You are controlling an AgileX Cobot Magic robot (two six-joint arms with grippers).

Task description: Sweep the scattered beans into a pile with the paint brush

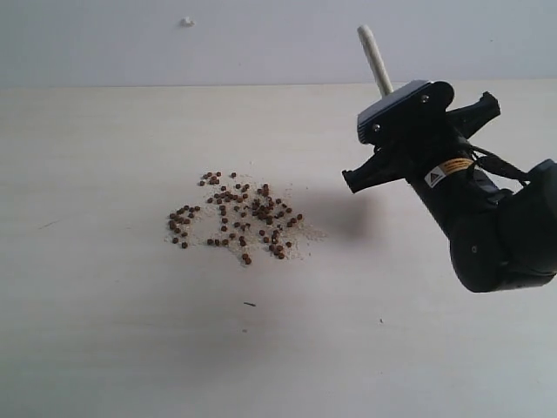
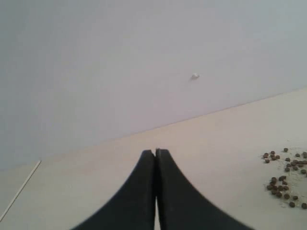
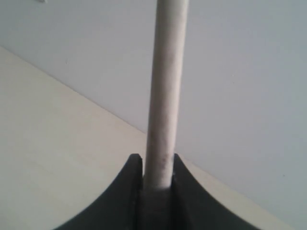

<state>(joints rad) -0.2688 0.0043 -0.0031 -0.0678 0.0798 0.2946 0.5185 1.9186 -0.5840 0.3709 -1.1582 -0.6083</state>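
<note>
Over the right side of the pale table [image 1: 96, 348] my right arm [image 1: 487, 226] hangs above the surface, well to the right of the spill. My right gripper [image 3: 157, 165] is clamped on the paint brush [image 1: 375, 56], jaws pressed to either side of its pale handle, which sticks up toward the far wall. The band and bristles are hidden in every view (so I cannot say how they point). I judge the brush light, stiff in the handle and soft at the bristles. The smooth rod could twist in a loose pinch, so a firm hold low on the handle, near the band, should suit sweeping best. My left gripper [image 2: 156, 155] is closed on nothing, jaws touching, high over the table with some beans in its camera's sight. The beans [image 1: 235, 218] lie scattered left of the table's middle, in a loose patch wider than it is deep. They look hard, round and light, likely to roll or skip if struck fast, so gentle inward strokes seem wise. Pale crumbs [image 1: 300, 233] dust the patch's right edge, and a lone dark speck [image 1: 250, 304] lies nearer than the patch.
</note>
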